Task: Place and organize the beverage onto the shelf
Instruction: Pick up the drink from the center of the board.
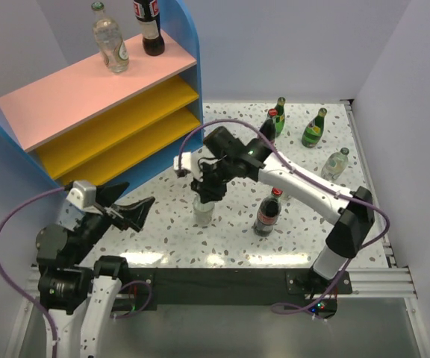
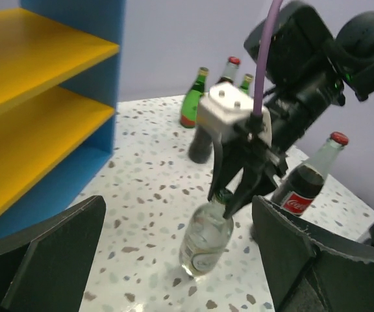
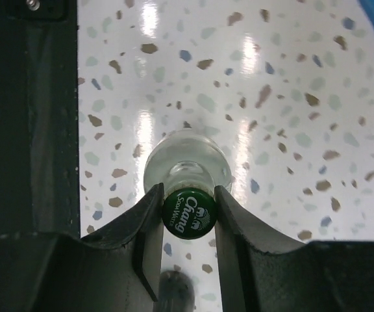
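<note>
A clear bottle (image 1: 203,212) with a green cap (image 3: 188,214) stands slightly tilted on the speckled table, in front of the shelf (image 1: 88,89). My right gripper (image 1: 206,191) reaches down from above and is shut on its cap, one finger on each side (image 3: 187,196). The left wrist view shows the same bottle (image 2: 206,237) under the right gripper (image 2: 231,194). My left gripper (image 1: 129,201) is open and empty, at the near left, its opening facing the bottle (image 2: 177,209). A clear bottle (image 1: 110,39) and a cola bottle (image 1: 149,26) stand on the pink top board.
A cola bottle (image 1: 268,212) stands just right of the held bottle. At the back right stand another cola bottle (image 1: 269,127) and two green glass bottles (image 1: 278,113) (image 1: 314,128), with a clear bottle (image 1: 335,162) beside them. The yellow boards (image 2: 24,110) hold nothing.
</note>
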`<state>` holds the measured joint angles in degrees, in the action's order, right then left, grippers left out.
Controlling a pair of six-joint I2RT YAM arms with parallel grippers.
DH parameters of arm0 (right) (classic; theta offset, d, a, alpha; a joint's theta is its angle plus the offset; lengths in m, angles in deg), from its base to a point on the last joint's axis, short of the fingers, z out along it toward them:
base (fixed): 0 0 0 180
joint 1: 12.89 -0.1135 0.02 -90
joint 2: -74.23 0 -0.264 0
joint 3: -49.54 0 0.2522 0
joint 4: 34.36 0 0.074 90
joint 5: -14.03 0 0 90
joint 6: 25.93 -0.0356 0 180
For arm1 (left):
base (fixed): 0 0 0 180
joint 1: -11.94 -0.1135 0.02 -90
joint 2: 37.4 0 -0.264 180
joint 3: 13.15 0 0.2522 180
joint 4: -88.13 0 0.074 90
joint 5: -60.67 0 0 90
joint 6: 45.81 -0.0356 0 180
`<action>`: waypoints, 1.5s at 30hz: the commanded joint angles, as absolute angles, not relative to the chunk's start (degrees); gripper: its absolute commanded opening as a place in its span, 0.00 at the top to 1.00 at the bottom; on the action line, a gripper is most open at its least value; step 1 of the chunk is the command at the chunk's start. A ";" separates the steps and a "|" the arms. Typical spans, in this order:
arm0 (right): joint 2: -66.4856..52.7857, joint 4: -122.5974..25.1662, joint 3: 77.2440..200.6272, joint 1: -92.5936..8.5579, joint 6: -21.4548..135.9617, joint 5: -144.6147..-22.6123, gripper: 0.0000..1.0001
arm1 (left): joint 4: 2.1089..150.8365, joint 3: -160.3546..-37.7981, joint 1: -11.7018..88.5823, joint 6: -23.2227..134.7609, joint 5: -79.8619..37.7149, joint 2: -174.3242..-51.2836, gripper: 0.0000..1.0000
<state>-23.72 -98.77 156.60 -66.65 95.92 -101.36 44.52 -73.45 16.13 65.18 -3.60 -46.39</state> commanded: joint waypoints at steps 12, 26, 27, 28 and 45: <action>-10.85 -92.60 158.22 -51.57 83.06 -112.09 1.00 | 82.00 -59.26 18.69 68.37 14.79 -67.88 0.00; -9.62 -91.01 156.99 -49.01 78.31 -115.78 1.00 | 86.76 -60.04 48.14 51.67 -7.70 -83.62 0.00; -9.53 -90.92 156.91 -48.93 78.13 -115.96 1.00 | 86.94 -60.39 49.54 50.70 -8.24 -84.50 0.00; -9.27 -90.66 156.56 -48.93 77.70 -116.14 1.00 | 86.94 -61.18 50.17 50.35 -8.59 -86.51 0.00; -8.39 -89.08 154.71 -48.75 74.79 -119.04 1.00 | 88.88 -67.06 60.80 47.00 -22.21 -99.70 0.00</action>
<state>-12.18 -95.60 153.58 -49.08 77.08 -114.06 85.02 -63.27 59.67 48.88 -18.15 -98.43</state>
